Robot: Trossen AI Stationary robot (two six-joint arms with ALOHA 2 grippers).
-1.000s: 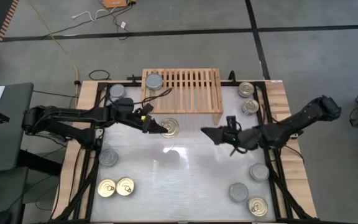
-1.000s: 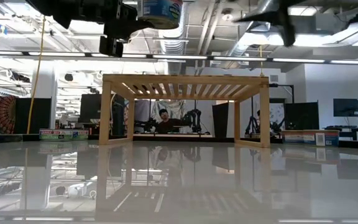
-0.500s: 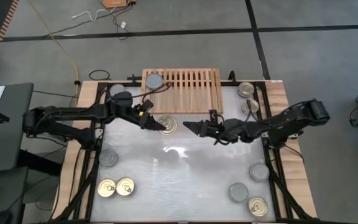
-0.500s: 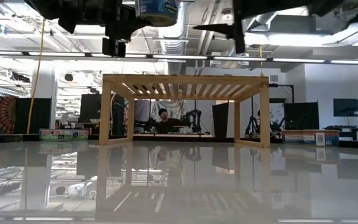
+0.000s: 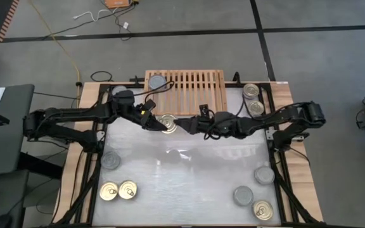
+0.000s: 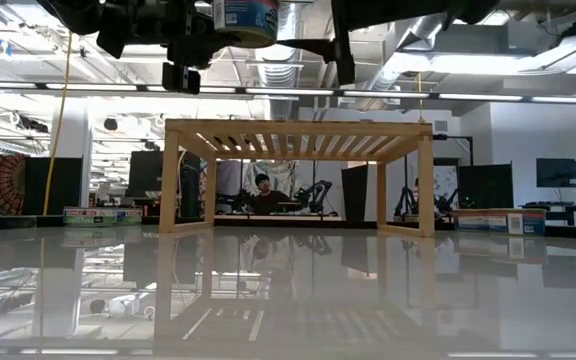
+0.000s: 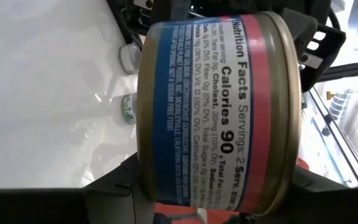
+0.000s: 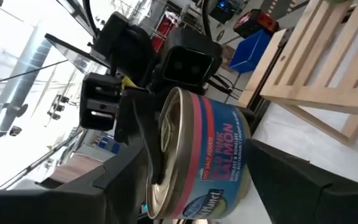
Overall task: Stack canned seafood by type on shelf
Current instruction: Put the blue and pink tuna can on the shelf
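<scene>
- Our left gripper (image 5: 159,124) is clamped on a gold-top can (image 5: 168,123), held in the air just off the shelf's (image 5: 185,93) front edge.
- Our right gripper (image 5: 181,124) has its fingers spread around the same can from the opposite side.
- The can's flat faces point up and down, so its curved side sits between both jaws.
- One grey can (image 5: 158,82) stands on the shelf's back-left corner.

Your tin (image 7: 219,109): gold metal rims, glossy printed label, probably paper. Shelf (image 5: 185,88): bare light wood. Table (image 5: 189,177): glossy white.
</scene>
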